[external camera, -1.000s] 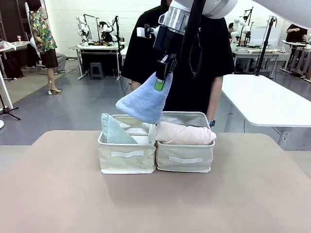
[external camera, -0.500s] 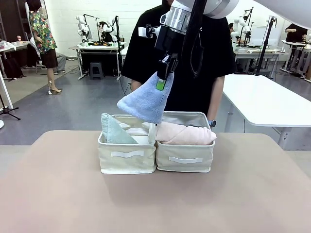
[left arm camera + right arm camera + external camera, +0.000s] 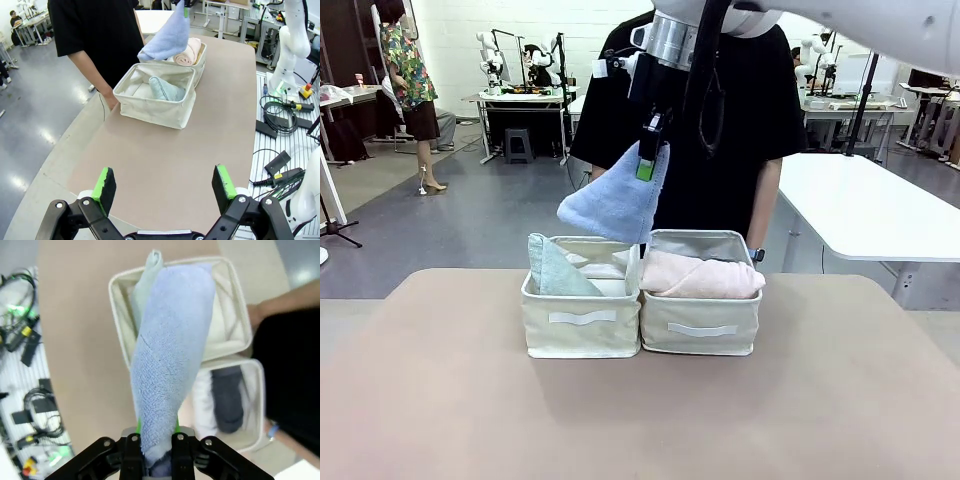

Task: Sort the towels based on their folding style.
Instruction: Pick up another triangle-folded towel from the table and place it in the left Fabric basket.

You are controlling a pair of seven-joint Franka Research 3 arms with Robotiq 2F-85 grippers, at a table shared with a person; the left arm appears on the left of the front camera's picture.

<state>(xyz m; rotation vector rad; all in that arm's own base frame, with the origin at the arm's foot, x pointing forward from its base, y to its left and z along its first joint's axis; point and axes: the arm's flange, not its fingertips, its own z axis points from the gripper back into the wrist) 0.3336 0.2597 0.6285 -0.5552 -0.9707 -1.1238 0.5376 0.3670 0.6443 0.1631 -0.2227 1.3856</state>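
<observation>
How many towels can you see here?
5. A light blue towel hangs from the right gripper; a mint green towel sits in the left basket; pink, dark grey and white towels fill the right basket. More may be hidden.

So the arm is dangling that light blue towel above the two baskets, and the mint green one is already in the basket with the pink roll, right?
Not quite. The mint green towel sits in the left basket; the pink roll lies in the right basket, as the front view shows. The light blue towel does hang from the right gripper above them.
</observation>
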